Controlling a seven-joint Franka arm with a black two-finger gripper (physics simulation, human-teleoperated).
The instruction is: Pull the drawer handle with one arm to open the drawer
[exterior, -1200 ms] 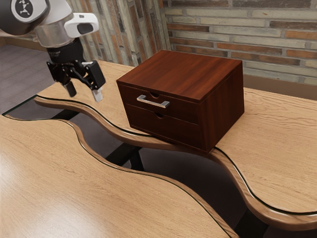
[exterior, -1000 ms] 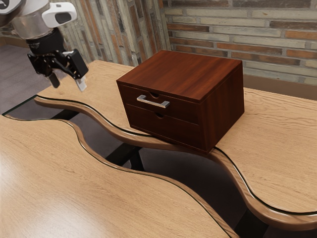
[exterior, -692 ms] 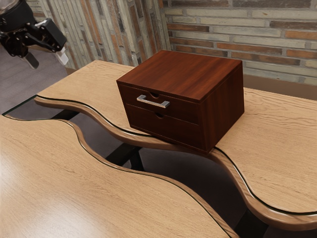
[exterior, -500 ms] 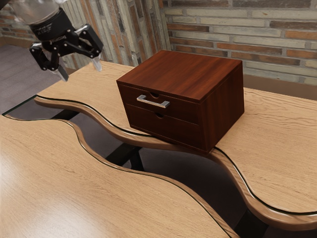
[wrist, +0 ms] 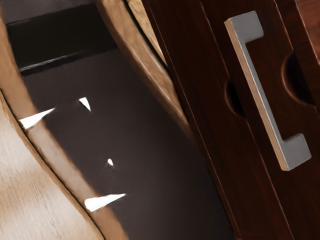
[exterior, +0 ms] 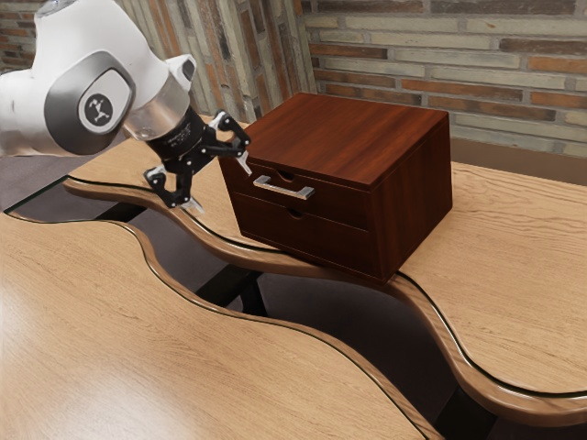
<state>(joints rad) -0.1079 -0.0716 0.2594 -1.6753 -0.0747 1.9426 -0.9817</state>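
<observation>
From where I sit, my arm (exterior: 50,87) reads as a fat, rounded white shell. On it sits a round grey cap (exterior: 94,108) with a small white emblem inside a dark ring. Just past that cap comes a brushed silver collar (exterior: 159,108), and a small white housing (exterior: 183,70) juts out above it. Furthest from the cap is the black gripper (exterior: 218,186), angular and bracketed, its two fingers (exterior: 240,154) ending in pale tips.

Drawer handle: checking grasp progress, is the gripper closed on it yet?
No, the open gripper hangs short of the handle, off the cabinet's front corner.
</observation>
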